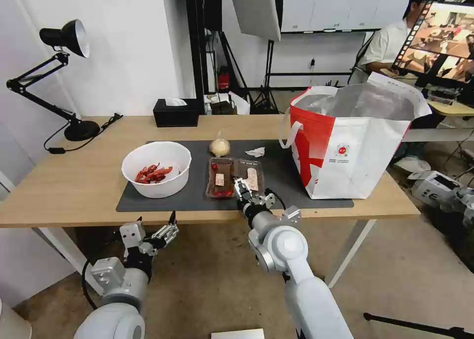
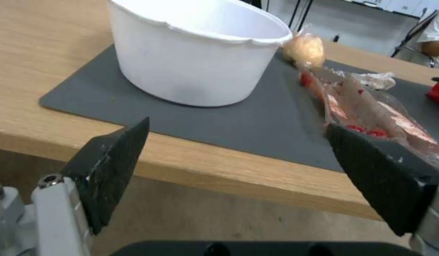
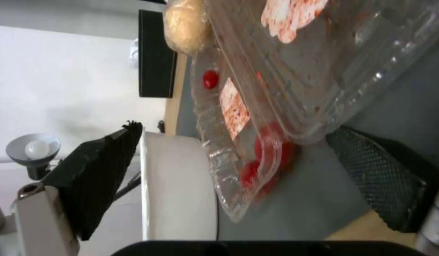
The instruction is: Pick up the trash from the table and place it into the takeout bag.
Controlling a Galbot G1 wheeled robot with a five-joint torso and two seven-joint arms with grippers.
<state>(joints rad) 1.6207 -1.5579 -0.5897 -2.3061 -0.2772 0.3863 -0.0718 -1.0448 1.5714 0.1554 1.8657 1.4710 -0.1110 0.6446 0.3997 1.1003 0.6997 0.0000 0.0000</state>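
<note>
Your right gripper (image 1: 240, 186) hangs at the near edge of the clear tray (image 1: 234, 177) on the dark mat (image 1: 276, 181), fingers spread wide, gripping nothing. Your left gripper (image 1: 168, 229) waits in front of the table (image 1: 74, 181) edge, fingers apart. The takeout bag (image 1: 353, 141) stands open at the right.

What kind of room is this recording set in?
Probably an office or studio workspace: a wooden desk with a desk lamp, lighting stands by the wall, and a monitor at a neighbouring desk.
</note>
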